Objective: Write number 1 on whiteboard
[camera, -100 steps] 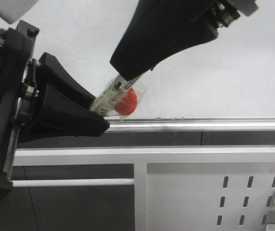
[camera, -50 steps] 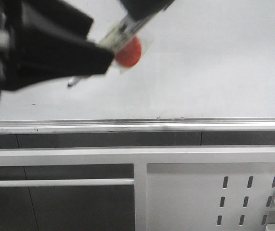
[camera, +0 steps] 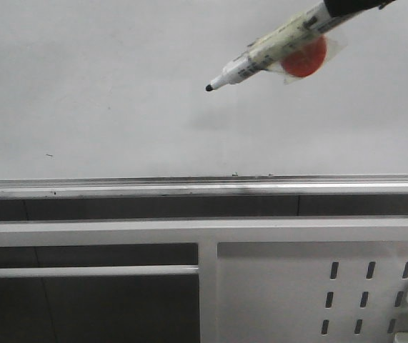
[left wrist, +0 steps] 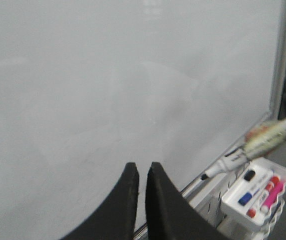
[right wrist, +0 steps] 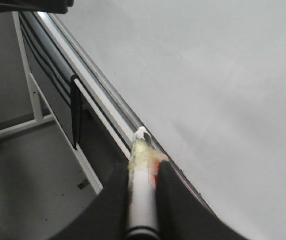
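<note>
A: Item one, whiteboard [camera: 118,86]. Condition?

B: Pale grey-white, glossy, filling the upper part of the front view. Silver tray rail [camera: 204,186] runs along its lower edge. No number 1 on it; the surface shows only a few tiny specks.

A: Item two, marker pen [camera: 268,50].

B: White barrel, printed label, red blob [camera: 305,58] taped under clear wrap against its side. It enters from the upper right of the front view, slanting down to the left. Dark tip [camera: 209,88] uncapped, in front of the board's upper middle area; whether it touches the surface cannot be told.

A: Held by?

B: Right gripper [right wrist: 141,172]. In the right wrist view its two black fingers [right wrist: 170,180] are closed on the barrel, one each side, with the taped section and tip projecting beyond the fingertips toward the board. The front view shows only a sliver of that gripper at the top edge.

A: Left gripper [left wrist: 141,170]?

B: Seen in the left wrist view; a black finger of it also shows at the top left of the right wrist view. Fingertips drawn together with a thin slit between, nothing gripped. It faces the board, well apart from the pen, which appears blurred off to one side.

A: Sundries?

B: White perforated panel [camera: 318,293] below the rail. A white tray [left wrist: 255,195] of spare markers, blue, red and pink caps, near the board's edge.
</note>
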{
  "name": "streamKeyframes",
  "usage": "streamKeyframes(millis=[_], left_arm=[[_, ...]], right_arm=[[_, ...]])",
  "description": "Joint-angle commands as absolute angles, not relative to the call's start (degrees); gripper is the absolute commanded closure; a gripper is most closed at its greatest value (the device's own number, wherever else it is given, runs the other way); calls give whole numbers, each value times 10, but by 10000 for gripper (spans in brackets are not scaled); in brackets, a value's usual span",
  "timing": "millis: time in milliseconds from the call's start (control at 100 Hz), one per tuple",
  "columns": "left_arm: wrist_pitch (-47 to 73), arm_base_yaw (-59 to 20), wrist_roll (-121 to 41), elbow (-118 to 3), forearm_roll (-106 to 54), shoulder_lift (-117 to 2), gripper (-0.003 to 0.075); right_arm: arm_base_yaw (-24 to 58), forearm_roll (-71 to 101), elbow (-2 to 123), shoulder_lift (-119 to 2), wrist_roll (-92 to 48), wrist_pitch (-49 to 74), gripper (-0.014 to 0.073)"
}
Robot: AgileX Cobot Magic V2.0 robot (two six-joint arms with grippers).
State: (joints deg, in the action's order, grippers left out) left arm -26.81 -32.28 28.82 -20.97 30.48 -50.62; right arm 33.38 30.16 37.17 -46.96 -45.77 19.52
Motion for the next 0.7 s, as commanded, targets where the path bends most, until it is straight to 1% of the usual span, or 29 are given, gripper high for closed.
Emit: streamKeyframes(millis=[0,50,120,210,350,480,610,690], left_arm=[[-386,-296,282,-178,169,-506,740],[-466,-280,269,-149,137,-512,740],[-535,-261,261,-117,98,-520,740],[-558,-246,260,-94,54,-531,740],[-573,-239,260,-92,65,-554,740],[-619,-239,260,-93,65,-579,740],[-669,-239,260,-93,64,-597,740],[-676,-239,260,-93,64,-603,740]], right_arm=[[331,313,378,-457,-455,140,663],[331,314,376,-453,-455,130,663],[331,314,376,-443,-455,116,663],[331,314,376,-430,-455,94,663],[331,314,376,-423,-455,57,663],[327,314,376,-438,-455,24,663],[309,312,384,-454,-455,15,663],[295,309,385,-457,-455,0,663]])
